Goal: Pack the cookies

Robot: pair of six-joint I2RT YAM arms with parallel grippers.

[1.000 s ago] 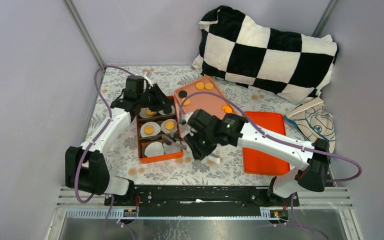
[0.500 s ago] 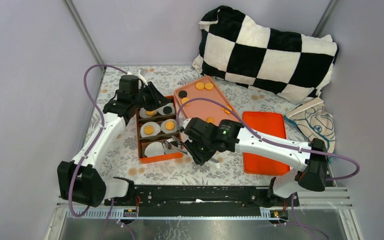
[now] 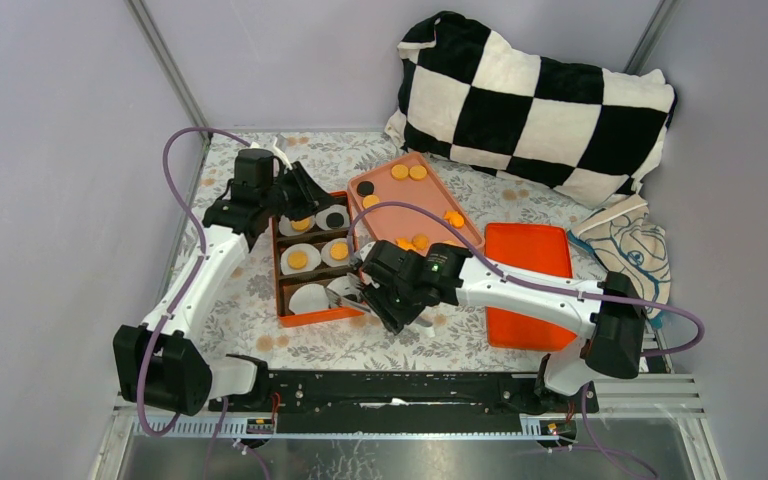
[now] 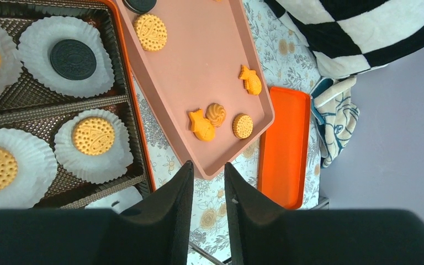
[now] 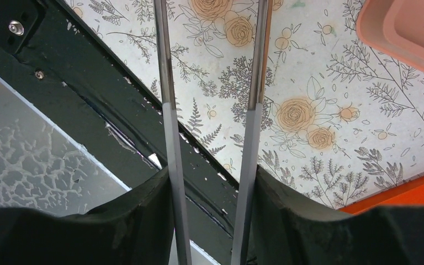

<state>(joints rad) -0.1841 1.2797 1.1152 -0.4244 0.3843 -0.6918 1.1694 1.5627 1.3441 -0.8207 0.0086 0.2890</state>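
**Cookie packing: four in the box, the rest loose on the tray**

We've got the orange divider box (image 3: pixel 315 317) sitting on the floral desk (image 3: pixel 250 300). Four cookies (image 4: pixel 93 136) sit in white paper cups (image 4: pixel 38 33) inside it, three golden and one black (image 4: pixel 73 59). The near-left cup (image 3: pixel 309 298) looks empty from above. More cookies lie loose on the pink tray (image 4: pixel 199 61) just right of the box: round golden ones, a black one at the far end, a swirl (image 4: pixel 216 114) and two fish shapes (image 4: pixel 201 125).

The left end effector (image 4: pixel 208 168) hovers over the far end of the box, its fingers a narrow gap apart with nothing between them. The right end effector (image 3: pixel 348 291) is down at the near-right compartment. In its wrist view the two long thin prongs (image 5: pixel 165 83) stand apart with only desk between them, so it's open and carrying nothing. We can't tell if the tips touch the cup there.

A flat orange tray (image 3: pixel 525 280) lies right of the pink one, with a checkered pillow (image 3: pixel 530 100) and a printed cloth (image 3: pixel 630 245) further back.
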